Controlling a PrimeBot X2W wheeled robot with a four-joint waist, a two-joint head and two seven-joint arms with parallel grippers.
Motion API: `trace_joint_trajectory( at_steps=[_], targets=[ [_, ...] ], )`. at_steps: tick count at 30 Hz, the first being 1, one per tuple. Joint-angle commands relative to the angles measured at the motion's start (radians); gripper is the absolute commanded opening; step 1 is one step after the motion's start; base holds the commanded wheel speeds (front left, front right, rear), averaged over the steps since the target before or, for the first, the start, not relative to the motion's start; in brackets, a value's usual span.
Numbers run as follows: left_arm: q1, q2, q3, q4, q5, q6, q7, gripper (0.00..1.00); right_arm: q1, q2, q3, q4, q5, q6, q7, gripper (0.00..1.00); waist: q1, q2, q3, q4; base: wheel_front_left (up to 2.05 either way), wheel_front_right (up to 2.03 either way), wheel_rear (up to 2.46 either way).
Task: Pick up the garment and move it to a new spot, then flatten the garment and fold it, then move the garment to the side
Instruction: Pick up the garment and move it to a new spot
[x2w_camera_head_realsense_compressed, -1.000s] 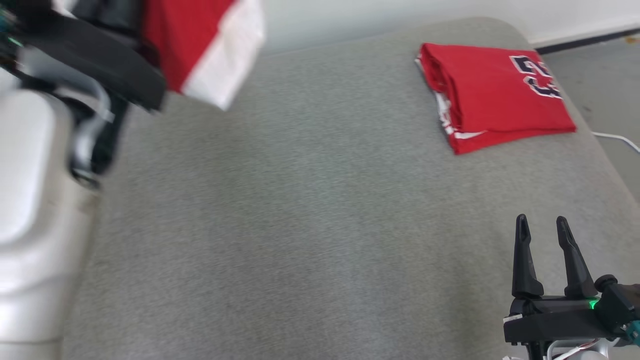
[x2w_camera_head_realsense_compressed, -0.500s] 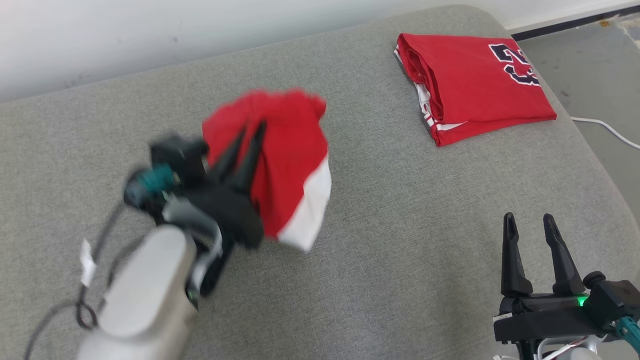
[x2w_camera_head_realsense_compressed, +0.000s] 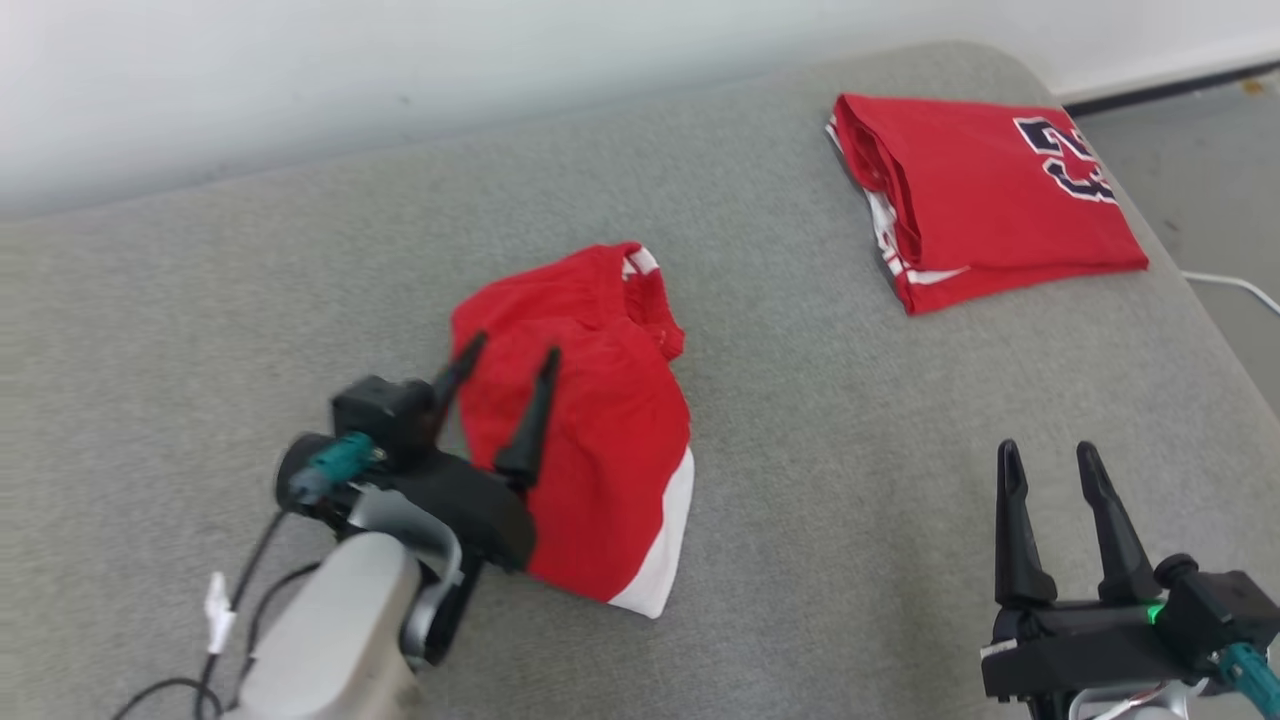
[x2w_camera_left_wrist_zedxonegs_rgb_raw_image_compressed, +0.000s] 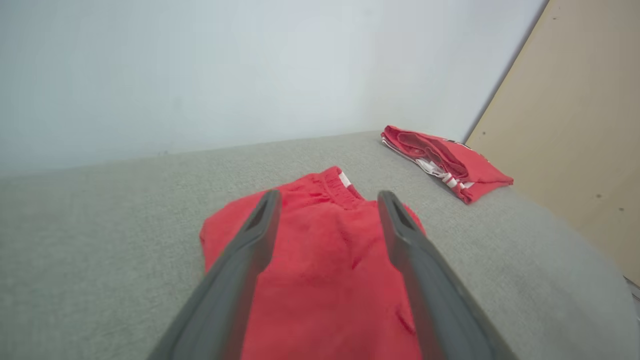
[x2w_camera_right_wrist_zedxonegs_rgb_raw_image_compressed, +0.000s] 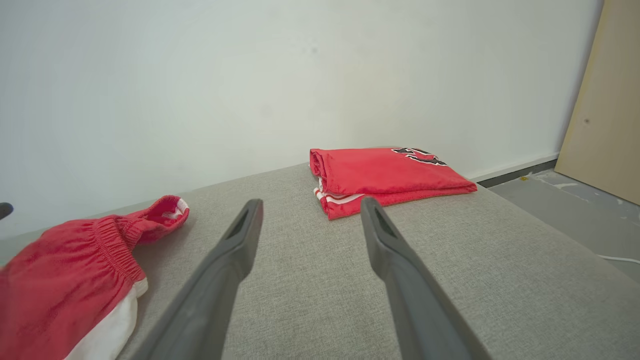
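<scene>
Garment: red shorts (x2w_camera_head_realsense_compressed: 590, 420) lie in a rumpled heap near the middle of the grey cushion (x2w_camera_head_realsense_compressed: 800, 520), a little toward its right edge and well apart from everything else.
Left gripper: the left gripper (x2w_camera_head_realsense_compressed: 515, 346) hovers at the heap's near-left side with its fingers spread apart; the cloth lies beneath them and is not clamped.
Right gripper: the right gripper (x2w_camera_head_realsense_compressed: 1046, 448) sits over bare cushion toward the front right corner, fingers apart and empty.
Fabric: thin, matte red knit that looks slightly mesh-like. A gathered elastic waistband curls up at the far end, and a white band runs along the near hem.
Shape: doubled over on itself, humped in the middle, with no edge lying straight.
Handling, as a judgement: light, limp and not fragile. It will sag and bunch from any single hold, and it may drag on the coarse upholstery instead of sliding.
Where to hold: probably the waistband, the thickest and firmest edge, taken at its two ends with one gripper each. Otherwise take the white hem corners to pull the cloth flat.
Cushion: woven grey cover, softly padded, rounded at the far right corner.
Neighbour: a folded red jersey (x2w_camera_head_realsense_compressed: 990, 200) with dark numerals rests at the far right corner.
Stage: the garment looks set down, and flattening is not yet done.
</scene>
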Motion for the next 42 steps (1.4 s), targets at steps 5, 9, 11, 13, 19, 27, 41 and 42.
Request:
trace_joint_trajectory(
  at_steps=[5,9,11,13,19,27,41,42],
  targets=[
    [0.033,0.048,0.086,-0.086,0.032,0.039,-0.021,1.00,0.036,0.000,-0.001,0.000,-0.022,-0.003,-0.001,1.00,0.0000,0.0000,-0.085,0.080,0.00,0.00,0.00],
    [0.100,0.080,0.172,-0.200,0.066,0.062,-0.021,1.00,0.052,0.000,0.009,-0.003,-0.035,-0.003,-0.001,1.00,0.0000,0.0000,-0.116,0.120,0.00,0.00,0.00],
    [0.141,0.092,0.210,-0.250,0.084,0.068,-0.021,1.00,0.056,0.000,0.017,-0.007,-0.039,-0.003,-0.001,1.00,0.0000,0.0000,-0.128,0.136,0.00,0.00,0.00],
    [0.188,0.103,0.243,-0.296,0.098,0.070,-0.021,1.00,0.057,0.000,0.022,-0.010,-0.046,-0.003,-0.001,1.00,0.0000,0.0000,-0.140,0.150,0.00,0.00,0.00],
    [0.357,0.131,0.342,-0.393,0.134,0.075,-0.021,1.00,0.067,0.000,0.033,-0.014,-0.056,-0.003,-0.001,1.00,0.0000,0.0000,-0.165,0.180,0.00,0.00,0.00],
    [0.526,0.114,0.427,-0.456,0.156,0.060,-0.021,1.00,0.094,0.000,0.039,-0.017,-0.056,-0.003,-0.001,1.00,0.0000,0.0000,-0.182,0.214,0.00,0.00,0.00],
    [0.640,0.015,0.525,-0.490,0.209,0.014,-0.021,1.00,0.146,0.000,0.045,-0.005,-0.054,-0.003,-0.001,1.00,0.0000,0.0000,-0.183,0.260,0.00,0.00,0.00],
    [0.642,0.008,0.534,-0.489,0.209,0.007,-0.021,1.00,0.148,0.000,0.047,-0.003,-0.052,-0.003,-0.001,1.00,0.0000,0.0000,-0.183,0.261,0.00,0.00,0.00]
  ],
)
